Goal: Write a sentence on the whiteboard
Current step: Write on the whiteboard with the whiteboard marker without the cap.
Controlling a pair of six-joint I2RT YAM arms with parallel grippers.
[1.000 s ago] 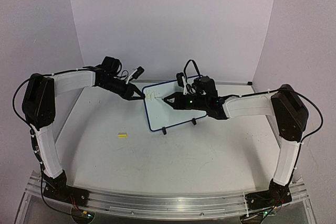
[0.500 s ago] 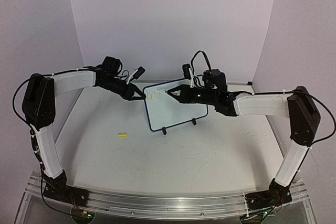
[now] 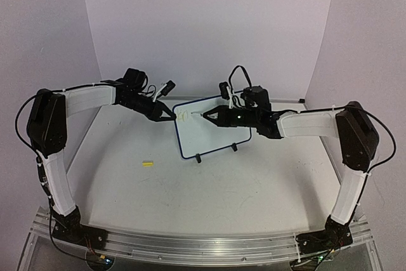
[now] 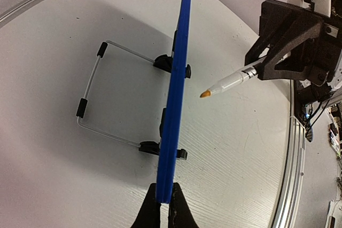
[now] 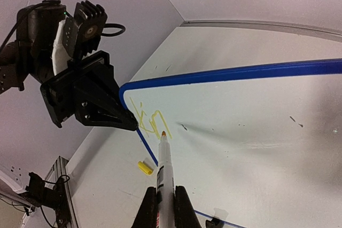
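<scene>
Left fingers point(image 4: 145, 217) pinch the whiteboard point(image 5: 256, 116) rim — right fingers point(image 5: 183, 209) grip a marker point(image 5: 164, 166).

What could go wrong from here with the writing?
1. The marker tip sits off the whiteboard in the left wrist view. A stroke started now may skip, and the sentence is already faint.
2. Only the left gripper pinches one edge, so pressure from the marker could pivot the board on its wire stand.
3. The right gripper works close to the left one, and leftward strokes risk contact.
</scene>
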